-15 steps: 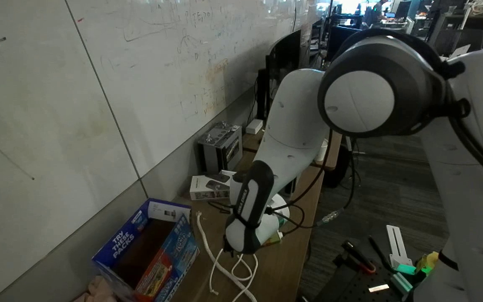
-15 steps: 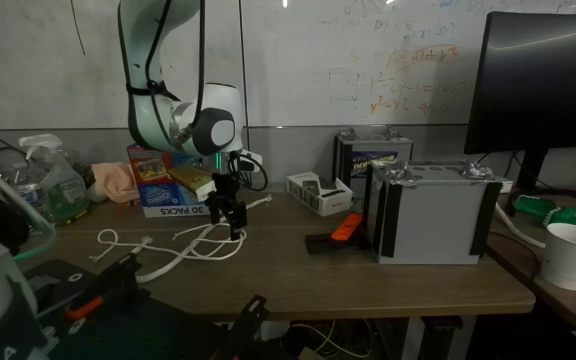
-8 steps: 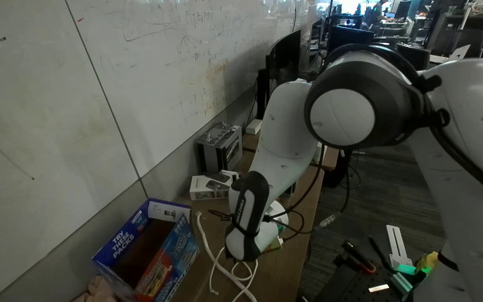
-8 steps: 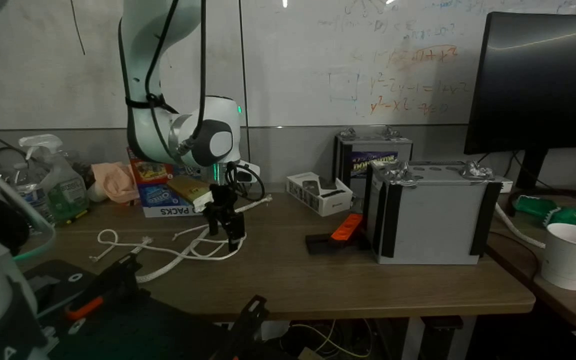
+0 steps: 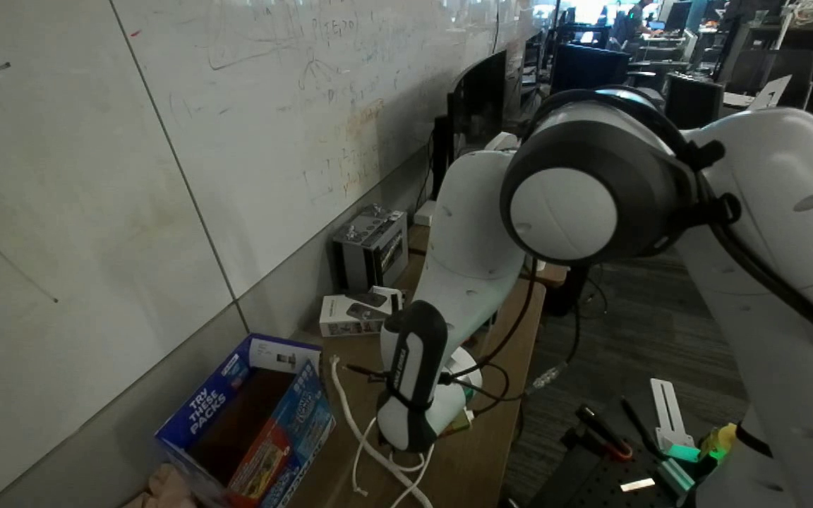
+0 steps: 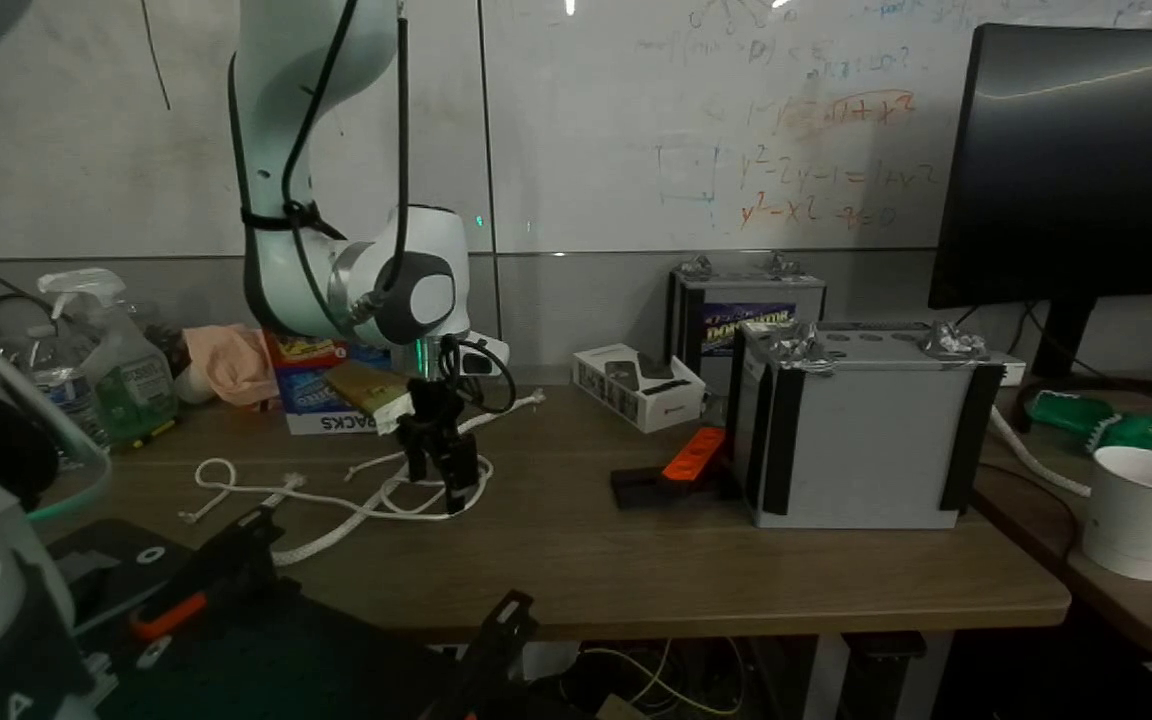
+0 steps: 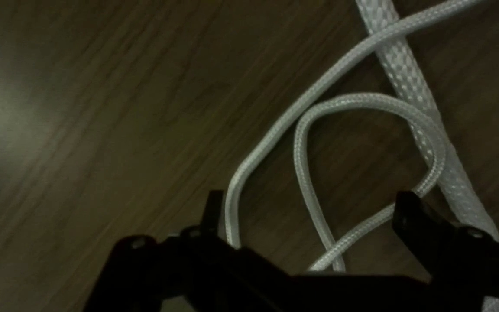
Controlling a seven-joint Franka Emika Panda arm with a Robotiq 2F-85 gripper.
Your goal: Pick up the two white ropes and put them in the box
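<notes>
The end effector (image 7: 310, 199) gapes wide over the ropes (image 7: 271, 139); only an exterior view shows inside the box (image 5: 202, 409), left.

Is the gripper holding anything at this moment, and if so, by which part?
Nothing is held. The gripper is open in the wrist view, with strands of the thinner white rope showing between its spread jaws, none clamped.

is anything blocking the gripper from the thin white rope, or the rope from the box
Nothing visible stands between the open gripper and the thin white rope; the thick white rope lies under part of its loop. Between the rope and the box, nothing stands but the box's own printed side wall.
</notes>
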